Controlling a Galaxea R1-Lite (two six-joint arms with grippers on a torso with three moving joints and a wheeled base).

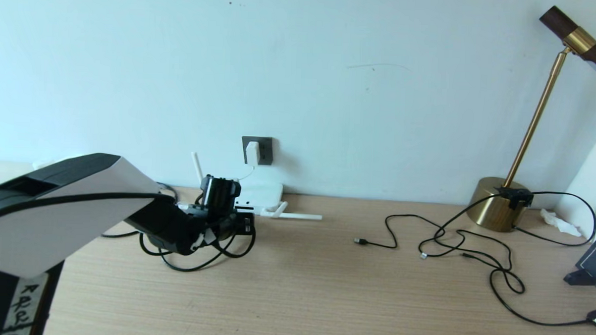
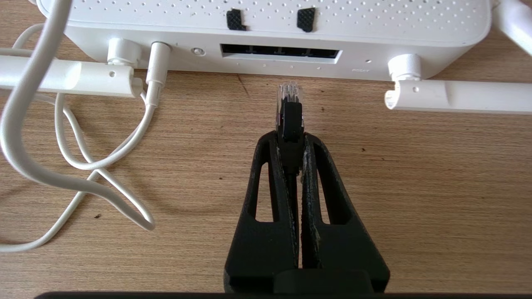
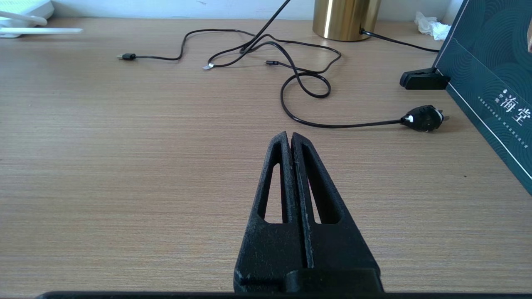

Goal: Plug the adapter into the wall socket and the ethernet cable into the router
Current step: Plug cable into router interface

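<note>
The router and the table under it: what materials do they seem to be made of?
The router looks like matte white plastic: smooth moulded shell with rows of tiny vent holes. The table looks like wood or wood-look laminate, with fine straight grain lines and little shine; which one, I cannot tell.

Bare desk (image 2: pixel 374 174) lies between the ethernet cable (image 2: pixel 289 112) plug and the router (image 2: pixel 274 41) ports; folded antennas (image 2: pixel 457 96) flank this gap.

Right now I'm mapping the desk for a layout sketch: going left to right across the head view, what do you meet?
left gripper holding the ethernet cable → router → loose black cables → brass lamp → crumpled tissue.
</note>
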